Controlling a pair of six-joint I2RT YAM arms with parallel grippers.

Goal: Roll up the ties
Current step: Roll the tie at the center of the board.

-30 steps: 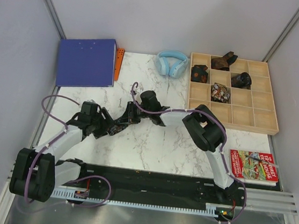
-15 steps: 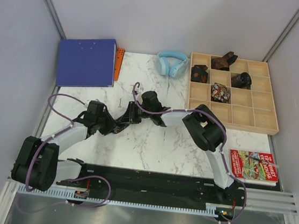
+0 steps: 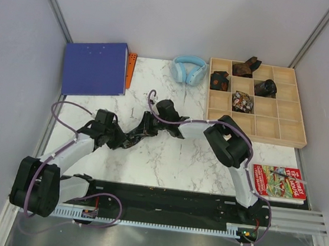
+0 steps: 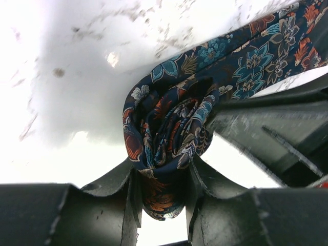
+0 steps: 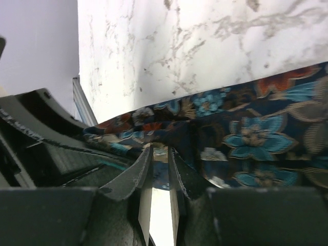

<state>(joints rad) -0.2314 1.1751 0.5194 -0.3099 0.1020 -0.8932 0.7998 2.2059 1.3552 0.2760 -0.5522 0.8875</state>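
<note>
Reaching inward, left fingers (image 4: 115, 190) and right fingers (image 5: 128, 177) (both angled low) pinch the tie (image 4: 171, 125).

One tie (image 4: 169, 128) being gripped, four rolled ties (image 3: 219, 80) (image 3: 245, 67) (image 3: 265, 87) (image 3: 242, 101) being kept in one wooden tray (image 3: 283, 127), one pair of headphones (image 3: 188, 69), one blue binder (image 3: 95, 67), one book (image 3: 279, 182).

No text, label or number can be read for certain. Printed lettering is seen on the red, yellow and green cover of the book (image 3: 279, 182) lying at the near right edge of the surface (image 3: 172, 159), but in the top view it is too small and blurred to be made out.
</note>
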